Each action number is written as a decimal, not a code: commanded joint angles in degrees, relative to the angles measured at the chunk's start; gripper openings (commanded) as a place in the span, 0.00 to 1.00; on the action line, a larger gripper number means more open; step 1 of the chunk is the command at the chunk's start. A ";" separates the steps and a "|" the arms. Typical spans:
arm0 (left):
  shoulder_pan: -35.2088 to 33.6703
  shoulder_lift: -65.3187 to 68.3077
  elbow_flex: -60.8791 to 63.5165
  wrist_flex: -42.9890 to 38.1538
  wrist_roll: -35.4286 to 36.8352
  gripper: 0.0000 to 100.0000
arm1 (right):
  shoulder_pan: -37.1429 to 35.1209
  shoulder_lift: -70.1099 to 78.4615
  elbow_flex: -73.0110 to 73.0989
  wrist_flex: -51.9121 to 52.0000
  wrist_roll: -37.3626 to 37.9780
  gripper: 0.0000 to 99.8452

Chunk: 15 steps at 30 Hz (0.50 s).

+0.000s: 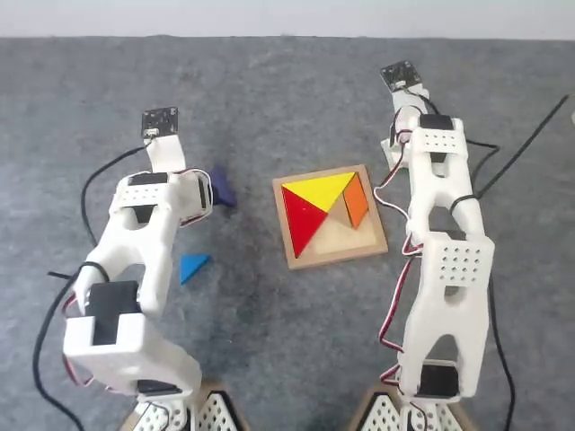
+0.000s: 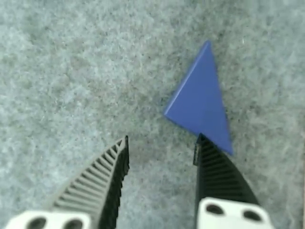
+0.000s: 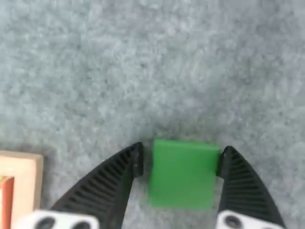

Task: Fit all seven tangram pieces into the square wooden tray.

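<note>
Within the parted right tool (image 3: 182,149): green square (image 3: 183,174) | left tool (image 2: 162,138) parted, blue triangle (image 2: 200,102) by one fingertip (image 2: 214,171)

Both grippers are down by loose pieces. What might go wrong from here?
1. The blue triangle lies beside the left gripper, with one finger over its corner, not between the fingers. Closing there may miss it or shove it away.
2. The right gripper straddles the green square with a gap on one side, so closing might slide or twist the square.
</note>
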 commanded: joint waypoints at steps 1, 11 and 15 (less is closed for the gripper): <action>-0.35 -2.02 -0.13 -1.05 0.35 0.22 | 0.92 -0.04 -1.76 1.80 0.88 0.26; -0.35 -2.02 -0.13 -1.05 0.35 0.22 | 1.01 -0.57 -1.85 16.75 0.97 0.26; -0.35 -2.02 -0.13 -1.05 0.35 0.22 | 2.33 -1.10 -5.36 24.57 0.70 0.26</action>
